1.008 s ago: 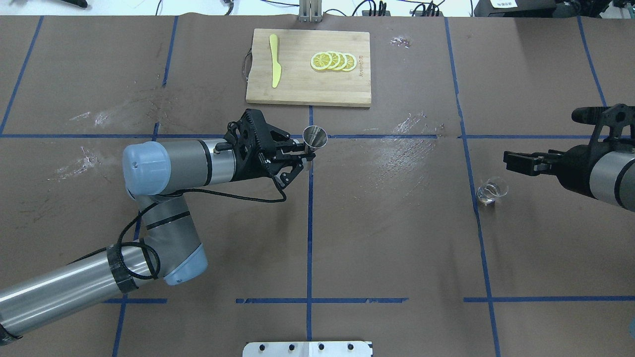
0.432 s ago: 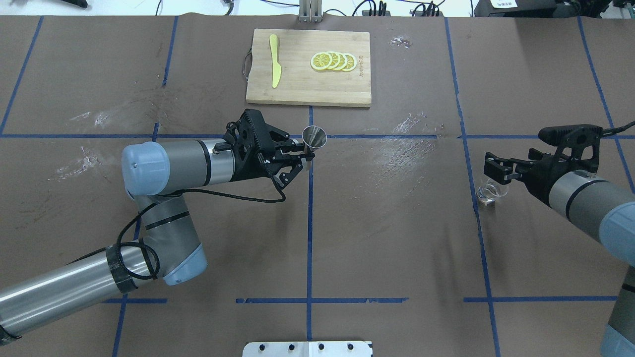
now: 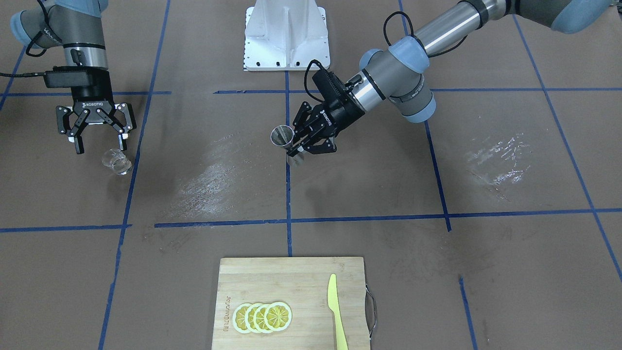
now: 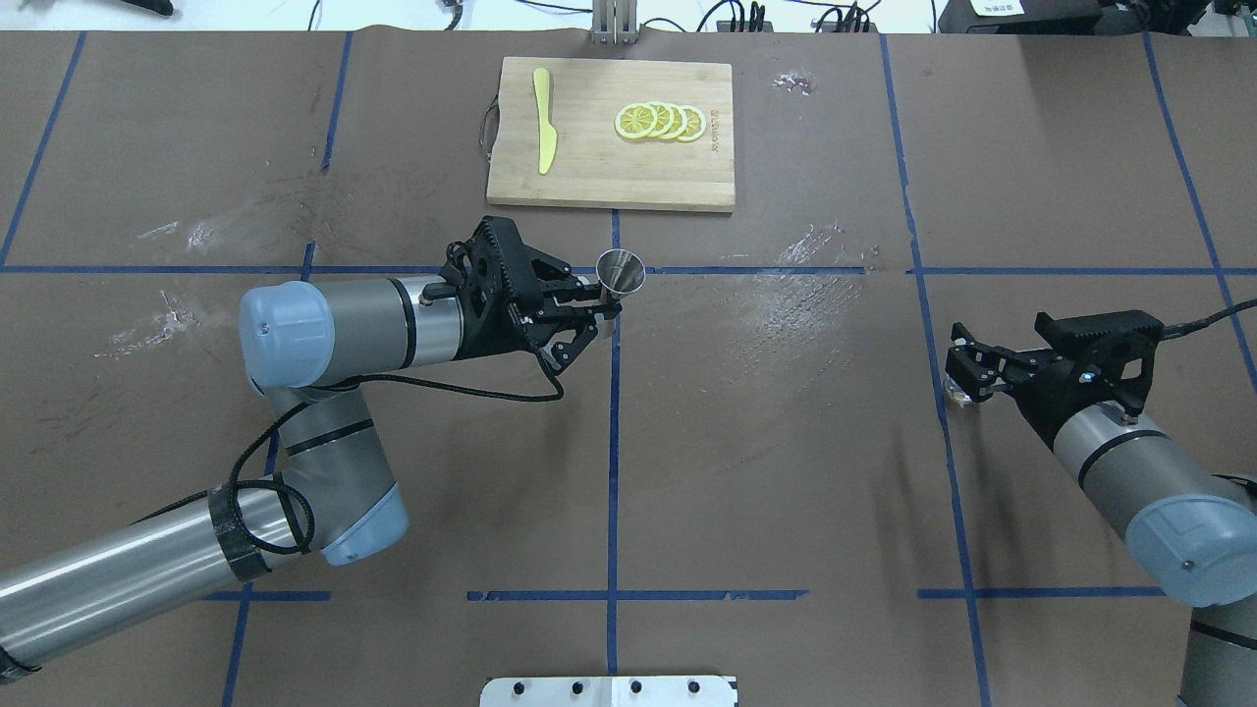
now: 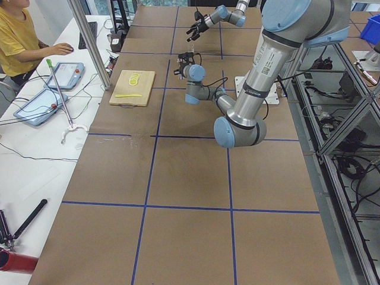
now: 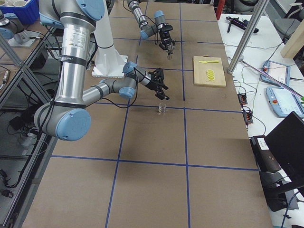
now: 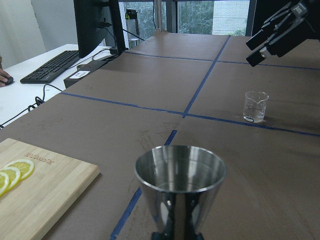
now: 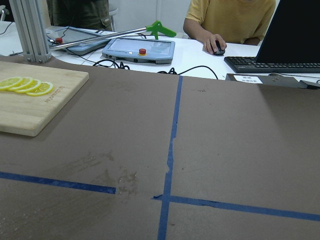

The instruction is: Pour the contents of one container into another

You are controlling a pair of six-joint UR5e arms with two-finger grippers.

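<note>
We see a robotics lab: a brown paper-covered table (image 4: 786, 471) gridded with blue tape (image 4: 613, 471), grey teach pendants (image 5: 64, 76) at ten o'clock, an aluminium post (image 5: 89, 41), a black keyboard (image 7: 50, 66).

Brown desk gridded in blue, set with silver, yellow and black.

The desk (image 4: 786, 491) is matt brown, crossed by blue tape lines (image 4: 613, 442) in a square grid and streaked with whitish smears (image 4: 795, 304) right of centre. The jigger (image 4: 623, 270) is shiny silver-grey; the cup (image 3: 115, 160) is clear and colourless. At the upper middle of the overhead view the board (image 4: 611, 133) is pale wood with a fine grain. On it are lemon slices (image 4: 660, 121) with yellow rims and paler segmented centres, and a plain lime-yellow knife (image 4: 543, 120). The left arm (image 4: 334, 329) and right arm (image 4: 1149, 471) are silver-grey with pale blue joint caps and black jaws. The base (image 3: 286, 34) is white.
</note>
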